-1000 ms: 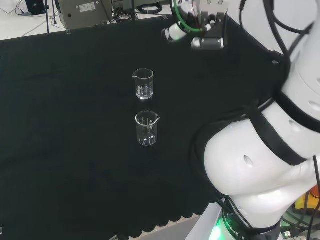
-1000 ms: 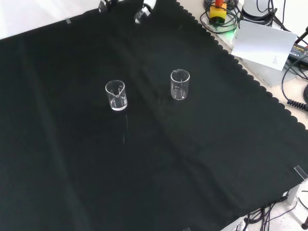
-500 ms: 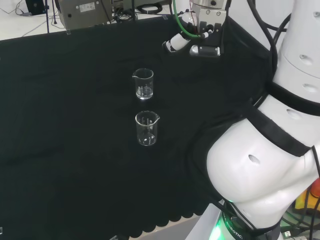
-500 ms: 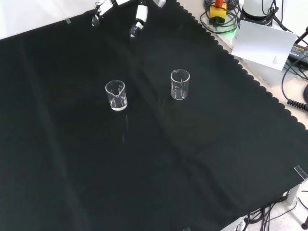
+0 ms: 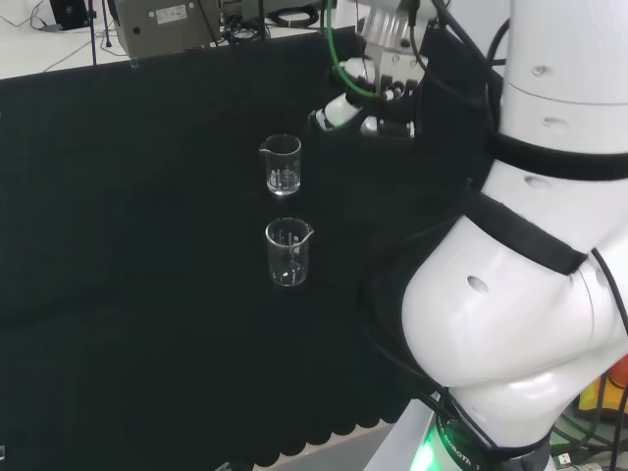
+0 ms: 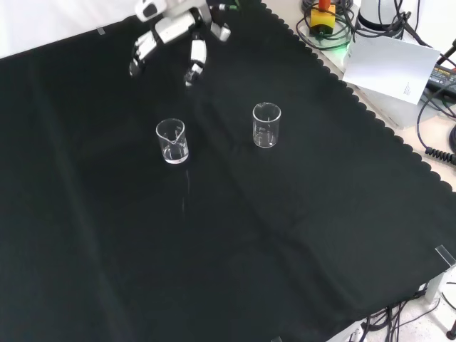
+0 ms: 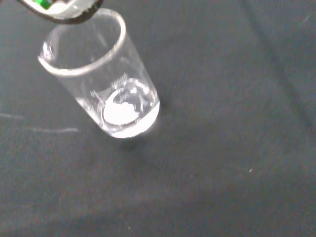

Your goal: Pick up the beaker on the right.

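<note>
On the black cloth (image 6: 235,249), two clear beakers stand upright and apart. The hand (image 6: 171,32) hangs above the cloth, up beyond the target beaker (image 6: 172,141) in the front view and not touching it, fingers (image 6: 135,57) spread and relaxed, holding nothing. I take that one as the target because the hand is lined up on it and the wrist view looks down on a single beaker. The other beaker (image 6: 266,125) sits to the right of the target beaker in the front view and nearer than it in the head view, so "right" depends on the view; hard to be sure. Step in hand: the approach, no grasp yet. To do it well, lower beside the target beaker, not onto its rim, with the thumb on one side of the wall and the fingers on the other, below the lip. Close only once the glass sits between them. It is light and slick, so a fingertip clipping the rim could tip it or slide it. Lift straight up, staying clear of the other beaker.
</note>
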`<state>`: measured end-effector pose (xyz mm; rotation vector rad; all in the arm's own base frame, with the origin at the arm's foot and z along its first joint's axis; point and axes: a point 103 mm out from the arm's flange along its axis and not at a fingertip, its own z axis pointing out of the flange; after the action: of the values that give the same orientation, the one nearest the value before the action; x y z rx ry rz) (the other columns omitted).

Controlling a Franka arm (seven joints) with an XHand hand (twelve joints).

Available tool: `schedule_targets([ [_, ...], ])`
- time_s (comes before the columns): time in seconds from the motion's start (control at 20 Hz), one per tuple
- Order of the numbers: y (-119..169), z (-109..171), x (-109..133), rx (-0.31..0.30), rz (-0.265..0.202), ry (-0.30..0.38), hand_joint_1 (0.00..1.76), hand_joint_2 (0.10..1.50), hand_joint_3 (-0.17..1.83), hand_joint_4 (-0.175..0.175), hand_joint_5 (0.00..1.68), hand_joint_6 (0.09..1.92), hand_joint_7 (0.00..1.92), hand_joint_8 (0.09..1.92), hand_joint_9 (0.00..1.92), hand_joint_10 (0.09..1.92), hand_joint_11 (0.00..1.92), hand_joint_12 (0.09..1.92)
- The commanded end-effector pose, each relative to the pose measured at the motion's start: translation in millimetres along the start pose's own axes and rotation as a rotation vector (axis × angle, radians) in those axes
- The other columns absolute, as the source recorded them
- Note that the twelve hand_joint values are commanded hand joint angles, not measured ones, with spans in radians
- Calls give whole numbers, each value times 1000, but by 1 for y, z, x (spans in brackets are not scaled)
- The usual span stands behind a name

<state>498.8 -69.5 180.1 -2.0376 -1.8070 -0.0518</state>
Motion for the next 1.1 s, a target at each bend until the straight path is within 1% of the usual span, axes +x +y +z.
schedule_targets([
  [0.05,35,38,-2,-7,-127,126,809,596,582,-11,259,87,104,588,216,663,0,1374],
  [0.1,35,42,-4,-6,-128,148,811,591,588,-11,261,87,106,587,214,659,0,1366],
  [0.25,39,52,-10,6,-166,202,815,580,598,-11,259,87,105,581,208,650,0,1341],
  [0.35,42,57,-13,16,-207,245,819,571,599,-9,256,87,109,580,208,648,0,1330],
  [0.5,46,66,-14,45,-263,277,830,559,599,-7,248,87,113,579,209,645,0,1320],
  [0.55,48,69,-14,47,-281,290,833,556,599,-6,244,87,111,577,211,644,0,1317],
  [0.65,50,75,-12,48,-299,301,836,550,600,-4,238,87,108,574,215,642,0,1312],
  [0.75,50,80,-8,45,-321,294,836,545,600,-2,234,87,105,572,218,641,0,1309],
  [0.85,52,84,-5,55,-361,298,836,540,601,-2,230,87,102,569,219,638,0,1307],
  [0.9,54,85,-4,55,-373,299,836,538,601,-2,227,87,99,567,218,636,0,1306],
  [1.1,58,93,-1,50,-393,326,856,525,604,3,225,87,103,562,228,627,0,1290],
])
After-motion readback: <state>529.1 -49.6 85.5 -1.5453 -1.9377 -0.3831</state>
